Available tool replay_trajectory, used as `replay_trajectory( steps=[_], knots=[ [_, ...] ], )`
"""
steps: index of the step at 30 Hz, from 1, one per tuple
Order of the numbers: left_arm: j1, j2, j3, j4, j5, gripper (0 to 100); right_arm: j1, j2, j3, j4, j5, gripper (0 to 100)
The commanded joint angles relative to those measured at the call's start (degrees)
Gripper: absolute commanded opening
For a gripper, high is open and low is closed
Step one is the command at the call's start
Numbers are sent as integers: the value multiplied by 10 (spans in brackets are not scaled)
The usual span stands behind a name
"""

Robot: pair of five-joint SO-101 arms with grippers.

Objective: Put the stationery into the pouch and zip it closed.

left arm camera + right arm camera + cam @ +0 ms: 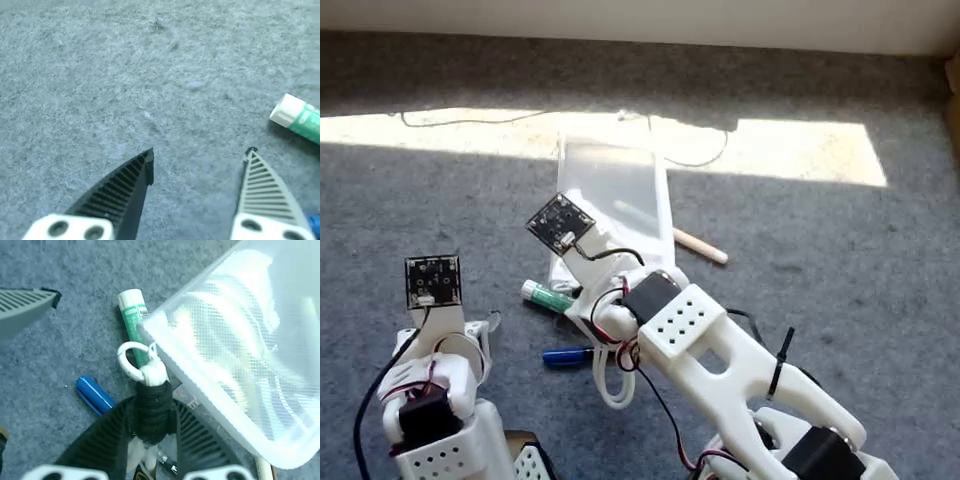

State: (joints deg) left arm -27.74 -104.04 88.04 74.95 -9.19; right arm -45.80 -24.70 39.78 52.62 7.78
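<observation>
Green glue stick [300,117] lies just right of left hand [200,152], which is spread, empty; long axis L-R, toward pouch [240,340]. Right hand [151,405] busy pinching zip tab [150,374].

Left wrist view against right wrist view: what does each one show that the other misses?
Only left wrist: the left claw's black finger, open from its grey one. Only right wrist: the pouch and the right claw shut on its pull loop. Both: glue stick, blue pen, carpet, the left claw's grey finger.
</observation>
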Motion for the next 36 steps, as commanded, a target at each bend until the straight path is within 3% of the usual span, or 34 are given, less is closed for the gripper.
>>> replay_trajectory(
  steps=[1, 7, 16, 23, 36],
  knots=[
    [64, -5, -45, -7, 11, 283, 7, -37, -7, 4, -9, 5],
    [121, -5, -65, -9, 14, 284, 8, -51, -6, 7, -27, 5],
    [169, -4, -95, -11, 92, 286, 45, -80, 10, 17, -34, 5],
    [216, -4, -65, -63, 103, 286, 44, -125, 22, 20, -34, 5],
    [271, -4, -66, -68, 104, 286, 41, -139, 22, 27, -34, 5]
  ],
)
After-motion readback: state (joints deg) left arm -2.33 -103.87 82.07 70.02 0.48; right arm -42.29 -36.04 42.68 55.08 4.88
